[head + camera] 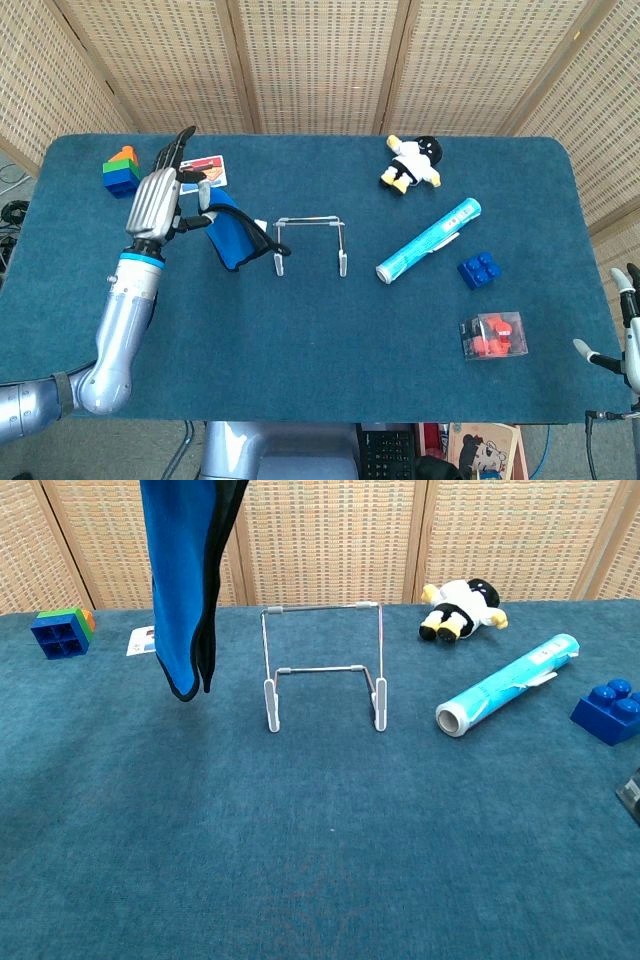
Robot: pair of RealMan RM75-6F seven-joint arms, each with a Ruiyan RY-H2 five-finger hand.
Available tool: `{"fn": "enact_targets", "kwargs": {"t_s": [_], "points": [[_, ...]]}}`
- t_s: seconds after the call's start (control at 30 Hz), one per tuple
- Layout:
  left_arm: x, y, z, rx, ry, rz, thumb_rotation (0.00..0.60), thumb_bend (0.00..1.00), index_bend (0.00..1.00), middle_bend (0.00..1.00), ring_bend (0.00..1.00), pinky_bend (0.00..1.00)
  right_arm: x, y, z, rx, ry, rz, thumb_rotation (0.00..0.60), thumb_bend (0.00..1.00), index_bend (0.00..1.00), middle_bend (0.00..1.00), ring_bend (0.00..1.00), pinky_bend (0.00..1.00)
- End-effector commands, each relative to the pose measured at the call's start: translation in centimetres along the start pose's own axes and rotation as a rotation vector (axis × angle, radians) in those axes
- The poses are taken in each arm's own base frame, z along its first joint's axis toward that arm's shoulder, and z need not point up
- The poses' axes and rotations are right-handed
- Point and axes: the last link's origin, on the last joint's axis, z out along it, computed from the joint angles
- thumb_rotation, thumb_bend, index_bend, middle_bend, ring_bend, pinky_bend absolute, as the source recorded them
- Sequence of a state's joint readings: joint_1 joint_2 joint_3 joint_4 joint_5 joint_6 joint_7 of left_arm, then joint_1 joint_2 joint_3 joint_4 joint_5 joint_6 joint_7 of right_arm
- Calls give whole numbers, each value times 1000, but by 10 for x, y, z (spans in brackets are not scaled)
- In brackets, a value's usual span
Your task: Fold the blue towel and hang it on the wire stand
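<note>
At the far left of the table [90, 300] sits a stack of coloured blocks [121, 172], with a picture card [203, 172] just to its right. Near them, the left hand [160, 203] is raised above the cloth, its fingers stretched toward the far edge and its thumb side pinching the top edge of the blue towel [180, 580]. The towel hangs folded and free of the table, its lower end clear of the surface, left of the wire stand [322, 665] and not touching it. The stand is upright near the table's middle, its top bar bare. Further right lie a plush toy [412, 163], a rolled tube [428, 241], a blue brick [478, 269] and a clear box of red pieces [493, 335]. At the right edge only a sliver of the right hand [622, 330] shows; its thumb and fingers are spread apart.

The hanging step appears not yet done. The pinch looks slight, so the towel could slip or unfold on the way across. If it travels too low, its trailing end may catch the top bar and tip the light stand. Draped off-centre, the heavier side could pull it off the bar.
</note>
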State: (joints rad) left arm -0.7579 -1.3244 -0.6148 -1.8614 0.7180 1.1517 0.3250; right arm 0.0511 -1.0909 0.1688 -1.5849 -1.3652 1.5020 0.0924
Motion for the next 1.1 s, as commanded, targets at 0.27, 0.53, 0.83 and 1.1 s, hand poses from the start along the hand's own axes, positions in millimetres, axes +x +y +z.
{"fn": "enact_targets", "kwargs": {"t_s": [0.27,0.53,0.83,1.1], "points": [[22,31,58,14,62,-26,600,799,801,0,0,0,-2,6,4,-36,-5,-6,600,0,0,0,0,0],[14,60,92,26,69,-98,600,798,804,0,0,0,-3,10,8,-54,-9,-10,600,0,0,0,0,0],[-34,91,103,65,-19,-201,600,798,808,0,0,0,0,15,10,-76,-2,-3,600,0,0,0,0,0],[-54,93,80,48,-76,-246,600,797,809,0,0,0,1,18,10,-78,-4,8,600,0,0,0,0,0]]}}
